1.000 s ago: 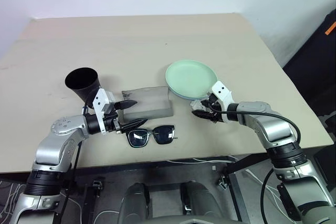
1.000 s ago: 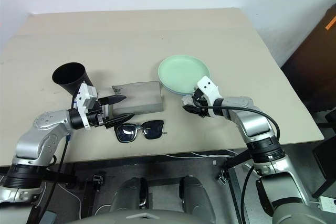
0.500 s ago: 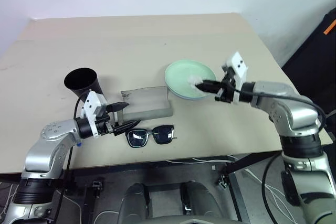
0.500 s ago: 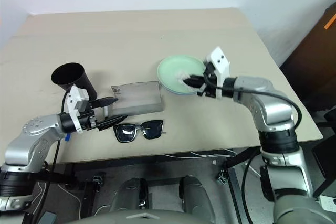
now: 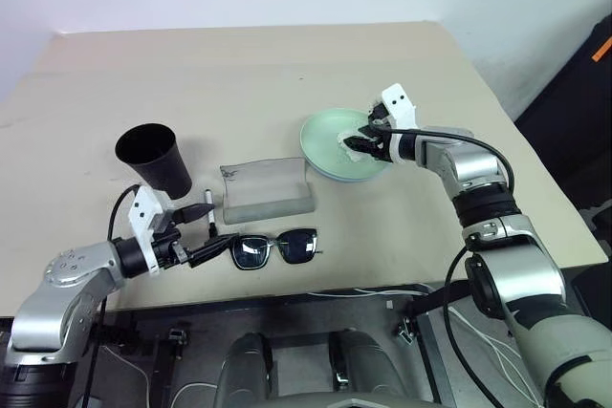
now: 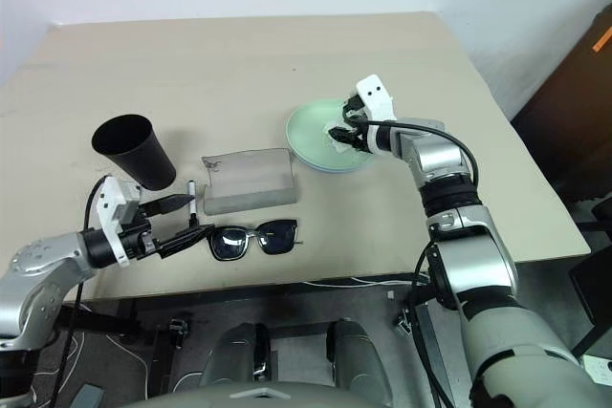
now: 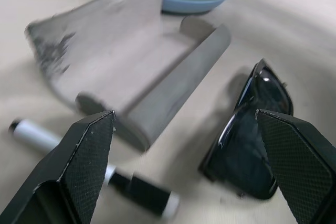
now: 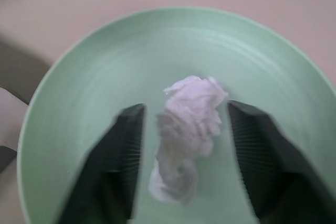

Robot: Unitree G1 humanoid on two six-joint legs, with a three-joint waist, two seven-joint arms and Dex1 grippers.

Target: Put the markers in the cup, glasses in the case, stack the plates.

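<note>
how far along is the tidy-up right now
Done: the plates are stacked, green plate on the blue one. In hand: the right gripper, jaws open, is over a crumpled tissue on the green plate. Left: a marker lies outside the cup; the glasses are outside the open case.

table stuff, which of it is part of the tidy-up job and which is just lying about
Part of the job:
- black tapered plastic cup
- white-barrelled marker
- black-framed sunglasses
- grey rectangular case
- mint green plate stacked on light blue plate

Just lying about:
- crumpled white tissue in the green plate
</note>
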